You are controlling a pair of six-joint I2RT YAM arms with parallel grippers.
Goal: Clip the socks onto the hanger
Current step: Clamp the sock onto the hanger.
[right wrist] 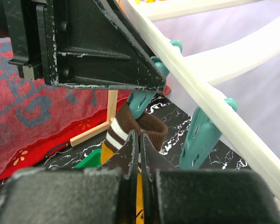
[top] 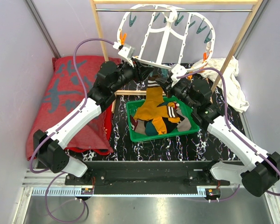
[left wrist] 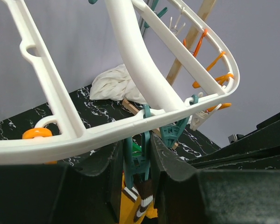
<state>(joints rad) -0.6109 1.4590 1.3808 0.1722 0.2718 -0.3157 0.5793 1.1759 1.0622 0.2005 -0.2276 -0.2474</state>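
The white oval hanger (top: pixel 164 35) hangs from the rail, with teal and orange pegs on its rim. My left gripper (top: pixel 144 73) is under its near rim. In the left wrist view it (left wrist: pixel 135 149) is shut on a teal peg (left wrist: pixel 142 161), squeezing the peg's handles. My right gripper (top: pixel 162 85) is shut on the striped cuff (right wrist: pixel 130 123) of the mustard-orange sock (top: pixel 154 105) and holds it up at that peg's mouth (right wrist: pixel 142 100). The cuff also shows just below the peg (left wrist: pixel 144 198). The sock's foot trails down to the basket.
A green basket (top: pixel 130 112) under the grippers holds the teal and dark socks (top: pixel 151 127). A red cloth (top: pixel 65 93) lies at the left, a white cloth (top: pixel 228 79) at the right. The wooden rack's posts (top: pixel 100 32) stand either side of the hanger.
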